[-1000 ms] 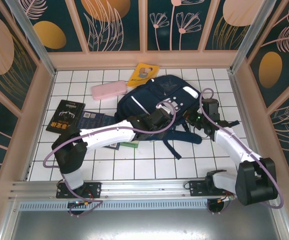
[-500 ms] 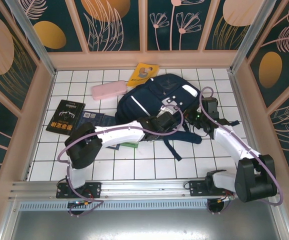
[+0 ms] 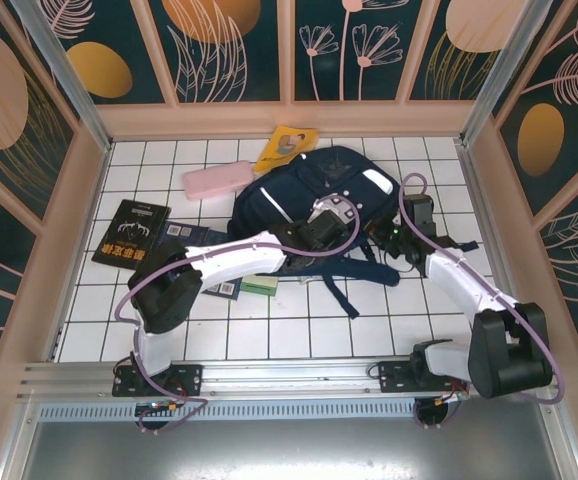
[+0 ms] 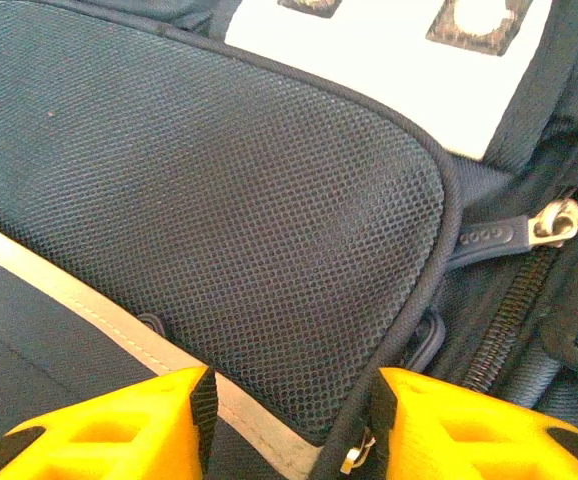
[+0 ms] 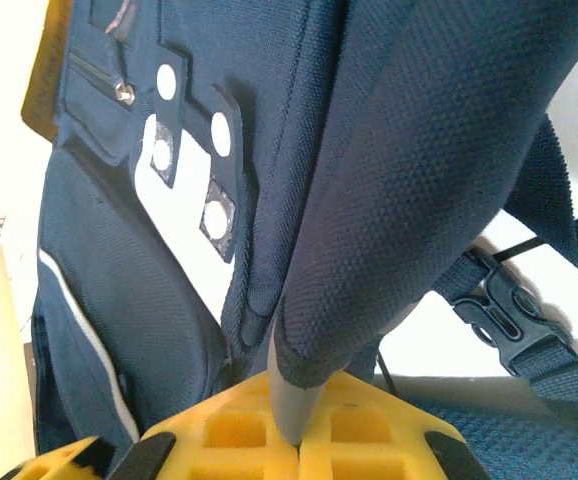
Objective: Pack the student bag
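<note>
- Student bag point(image 3: 314, 185) is laid flat on the tiled bench point(image 3: 269, 335), toward the far middle; its dark straps are spread toward the near edge.
- Left end effector point(image 4: 289, 410) is held low over the bag's near side; its yellow fingers point(image 4: 119, 425) are set apart, astride the lower corner of a mesh pocket point(image 4: 219, 200); whether the fabric is pinched cannot be told.
- A metal zip pull point(image 4: 554, 222) is seen just right of the pocket's piped edge.
- Right end effector point(image 5: 299, 440) is closed on a padded navy fold of the bag, seemingly a shoulder strap; the fold rises from between the jaws; a black buckle point(image 5: 499, 305) is seen on webbing to its right.
- A pink case point(image 3: 219, 181) is laid near the bag's far-left side; a yellow book point(image 3: 287, 147) is placed just beside its far edge.
- A black book point(image 3: 130, 232) is laid well apart, at the left of the bench.
</note>
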You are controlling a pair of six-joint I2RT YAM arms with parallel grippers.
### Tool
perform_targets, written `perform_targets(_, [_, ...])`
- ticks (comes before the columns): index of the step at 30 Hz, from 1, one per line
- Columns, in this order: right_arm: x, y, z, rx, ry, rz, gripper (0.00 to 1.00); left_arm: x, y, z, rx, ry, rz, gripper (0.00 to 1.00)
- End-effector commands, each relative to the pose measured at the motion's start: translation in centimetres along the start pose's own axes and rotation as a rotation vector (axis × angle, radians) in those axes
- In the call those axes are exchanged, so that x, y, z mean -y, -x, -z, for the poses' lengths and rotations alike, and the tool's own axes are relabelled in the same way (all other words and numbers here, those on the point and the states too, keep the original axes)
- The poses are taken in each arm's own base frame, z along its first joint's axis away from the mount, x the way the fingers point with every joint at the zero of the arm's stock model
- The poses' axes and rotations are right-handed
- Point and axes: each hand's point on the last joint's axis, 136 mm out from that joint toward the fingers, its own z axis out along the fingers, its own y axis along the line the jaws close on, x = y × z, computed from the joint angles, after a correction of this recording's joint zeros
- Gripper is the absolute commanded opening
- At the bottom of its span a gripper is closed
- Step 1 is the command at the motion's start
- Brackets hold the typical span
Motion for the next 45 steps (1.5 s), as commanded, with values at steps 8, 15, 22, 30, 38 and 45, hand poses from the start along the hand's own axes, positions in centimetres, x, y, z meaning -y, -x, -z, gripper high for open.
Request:
perform_targets(8, [-4.2,2.0,-0.1,0.019,0.081,-0.04,0.0,5.3,1.6,4.7,0.092,-0.257,0.263,0.42])
perform_targets(15, [-4.6,2.8,-0.3,0.038,0.076,-0.064,0.0,8.5,0.2,4.2,0.086,-0.305,0.324,0.41])
perform_targets(22, [-5.5,2.6,-0.9,0.008,0.109,-0.066,0.0,9.9,-0.9,2.8,0.082,-0.314,0.387,0.4])
perform_targets(30, [-6.6,2.3,-0.6,-0.007,0.163,-0.063,0.0,10.9,-2.8,0.5,0.049,-0.3,0.442,0.38])
perform_targets(38, [-6.8,2.0,0.1,0.002,0.185,-0.064,0.0,10.0,-2.6,-1.3,0.094,-0.205,0.489,0.42])
perform_targets(45, [-6.5,1.4,0.3,-0.004,0.192,-0.066,0.0,8.2,-1.7,-3.1,0.129,-0.091,0.519,0.43])
